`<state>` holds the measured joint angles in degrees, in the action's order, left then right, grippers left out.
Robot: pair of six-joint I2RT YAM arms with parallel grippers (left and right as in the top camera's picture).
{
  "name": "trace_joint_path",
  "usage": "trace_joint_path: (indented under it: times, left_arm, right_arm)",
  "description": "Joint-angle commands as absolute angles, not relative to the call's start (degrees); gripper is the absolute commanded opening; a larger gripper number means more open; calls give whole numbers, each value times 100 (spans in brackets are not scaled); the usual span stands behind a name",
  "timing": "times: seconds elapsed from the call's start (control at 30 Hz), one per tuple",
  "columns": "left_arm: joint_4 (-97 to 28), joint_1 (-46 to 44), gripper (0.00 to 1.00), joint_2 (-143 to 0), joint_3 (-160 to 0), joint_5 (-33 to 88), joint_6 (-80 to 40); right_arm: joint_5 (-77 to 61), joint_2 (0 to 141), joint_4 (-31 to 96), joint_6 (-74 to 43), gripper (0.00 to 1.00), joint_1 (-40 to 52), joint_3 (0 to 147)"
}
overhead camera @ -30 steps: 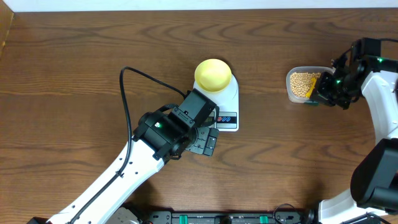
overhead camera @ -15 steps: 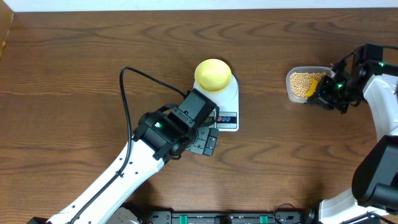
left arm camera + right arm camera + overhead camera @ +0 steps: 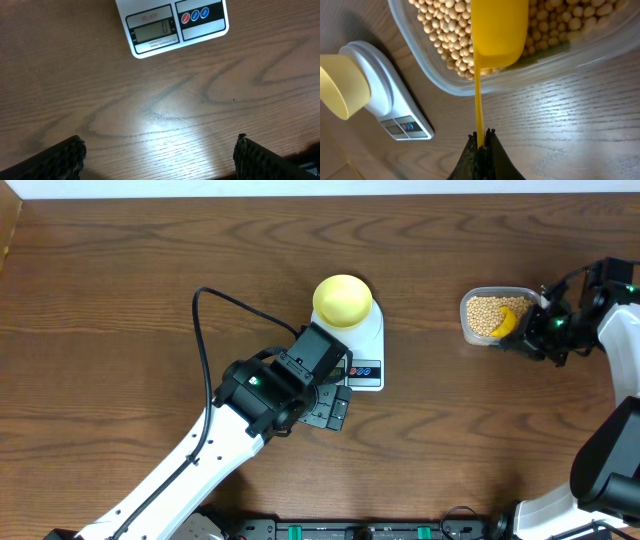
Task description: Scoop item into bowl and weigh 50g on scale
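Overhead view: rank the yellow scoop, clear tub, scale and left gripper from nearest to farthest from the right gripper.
1. Yellow scoop: handle pinched in the right gripper.
2. Clear tub of beans: directly under the scoop's cup.
3. Scale: mid-table.
4. Left gripper: past the scale's display end.

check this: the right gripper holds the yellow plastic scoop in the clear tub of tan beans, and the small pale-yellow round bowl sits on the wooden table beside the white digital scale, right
One thing is wrong: the round pale-yellow plastic bowl sits on the white rectangular digital scale, not beside it on the table. The overhead view shows this; the rest holds.
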<state>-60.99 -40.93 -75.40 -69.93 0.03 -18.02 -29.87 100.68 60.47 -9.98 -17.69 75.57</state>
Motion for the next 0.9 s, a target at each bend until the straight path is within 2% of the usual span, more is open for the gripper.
trace_joint_path:
  times: [0.0,0.53,0.87]
  left_arm:
    - [-6095,-4080,97,-7572,-7067,-69,-1791]
    - [-6095,-4080,96,-7572,-7067,-69,-1791]
    - [-6095,-4080,97,-7572,-7067,-69,-1791]
  right_arm:
    - [-3365,10099,6156,-757,1,-1787,7498]
    - [-3415,10099,6082,-499,1,-1975,7483]
    - [-4222,10099,5629,-392,1,-2224,7109]
